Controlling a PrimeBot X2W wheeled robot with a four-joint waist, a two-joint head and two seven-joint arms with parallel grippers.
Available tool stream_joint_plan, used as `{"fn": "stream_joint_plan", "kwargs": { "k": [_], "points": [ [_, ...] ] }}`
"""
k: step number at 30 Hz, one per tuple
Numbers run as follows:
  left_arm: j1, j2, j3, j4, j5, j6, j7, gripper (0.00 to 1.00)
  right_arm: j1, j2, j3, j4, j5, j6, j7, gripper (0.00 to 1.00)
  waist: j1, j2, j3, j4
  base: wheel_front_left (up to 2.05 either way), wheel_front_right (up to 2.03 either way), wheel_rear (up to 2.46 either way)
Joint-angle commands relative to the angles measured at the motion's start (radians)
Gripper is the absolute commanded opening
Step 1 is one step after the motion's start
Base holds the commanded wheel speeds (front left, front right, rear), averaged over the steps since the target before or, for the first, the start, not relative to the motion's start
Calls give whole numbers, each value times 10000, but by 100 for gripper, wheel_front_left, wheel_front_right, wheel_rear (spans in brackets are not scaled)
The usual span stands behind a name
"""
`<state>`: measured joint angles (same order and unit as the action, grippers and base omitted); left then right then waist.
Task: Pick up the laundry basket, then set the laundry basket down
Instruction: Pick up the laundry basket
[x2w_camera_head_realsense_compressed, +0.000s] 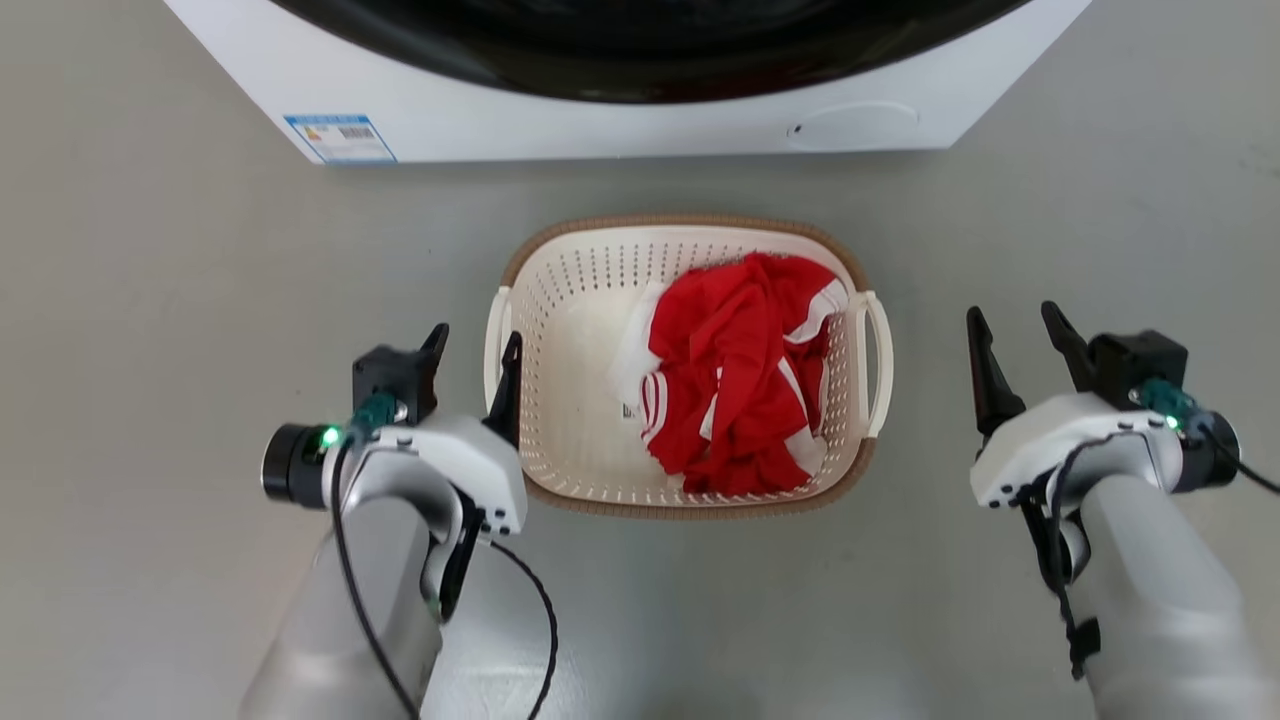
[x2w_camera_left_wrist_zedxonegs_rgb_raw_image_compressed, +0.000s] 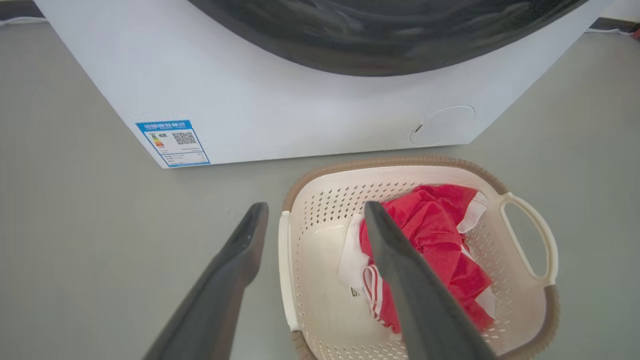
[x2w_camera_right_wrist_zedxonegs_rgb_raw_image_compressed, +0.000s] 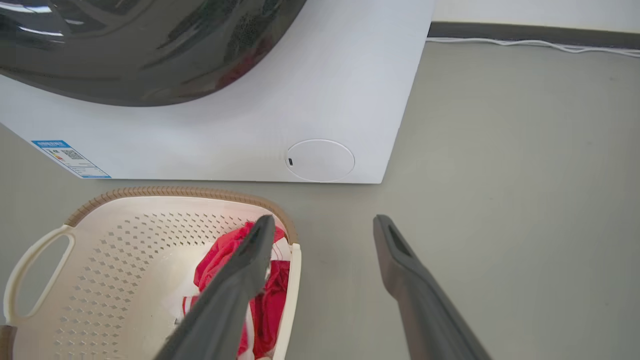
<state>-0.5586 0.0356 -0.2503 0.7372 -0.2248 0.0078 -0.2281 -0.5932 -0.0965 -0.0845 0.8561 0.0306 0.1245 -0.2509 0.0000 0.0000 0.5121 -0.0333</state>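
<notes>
The laundry basket (x2w_camera_head_realsense_compressed: 580, 300) stands on the grey floor before me, cream and perforated with a brown rim, with a crumpled red and white garment (x2w_camera_head_realsense_compressed: 740, 380) inside. My left gripper (x2w_camera_head_realsense_compressed: 476, 345) is open at the basket's left side, its inner finger over the left loop handle (x2w_camera_head_realsense_compressed: 493, 350). In the left wrist view that handle (x2w_camera_left_wrist_zedxonegs_rgb_raw_image_compressed: 284, 270) lies between the spread fingers of the left gripper (x2w_camera_left_wrist_zedxonegs_rgb_raw_image_compressed: 315, 210). My right gripper (x2w_camera_head_realsense_compressed: 1012, 320) is open, a short gap to the right of the right handle (x2w_camera_head_realsense_compressed: 880, 360). The right wrist view shows the right gripper (x2w_camera_right_wrist_zedxonegs_rgb_raw_image_compressed: 324, 222) beside the basket (x2w_camera_right_wrist_zedxonegs_rgb_raw_image_compressed: 125, 250).
A white washing machine (x2w_camera_head_realsense_compressed: 600, 125) with a dark round door stands just beyond the basket, a narrow strip of floor between them. A blue label (x2w_camera_head_realsense_compressed: 340, 138) is on its lower left front. A white cable (x2w_camera_right_wrist_zedxonegs_rgb_raw_image_compressed: 525, 44) runs along the wall at the far right.
</notes>
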Motion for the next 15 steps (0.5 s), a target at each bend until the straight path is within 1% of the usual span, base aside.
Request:
{"fn": "stream_joint_plan", "kwargs": {
  "k": [1,8,10,12,15],
  "points": [
    [-514,146,81,222,-140,-17,135,100,-323,-43,316,282,157,62,-66,100,0,0,275,8,0,0,0],
    [-1857,146,-473,1712,-963,20,705,100,-1441,-124,1057,2000,562,62,416,100,0,0,702,37,0,0,0],
    [-2131,146,-625,2068,-1248,33,960,100,-1682,-110,1315,2362,699,62,545,100,0,0,833,46,0,0,0],
    [-2424,146,-842,2350,-1283,63,1026,100,-1911,-97,1520,2658,855,62,633,100,0,0,999,45,0,0,0],
    [-2772,146,-1006,2638,-1585,-44,1015,100,-2210,-100,1799,3044,1009,62,765,100,0,0,1246,40,0,0,0]
  ]
}}
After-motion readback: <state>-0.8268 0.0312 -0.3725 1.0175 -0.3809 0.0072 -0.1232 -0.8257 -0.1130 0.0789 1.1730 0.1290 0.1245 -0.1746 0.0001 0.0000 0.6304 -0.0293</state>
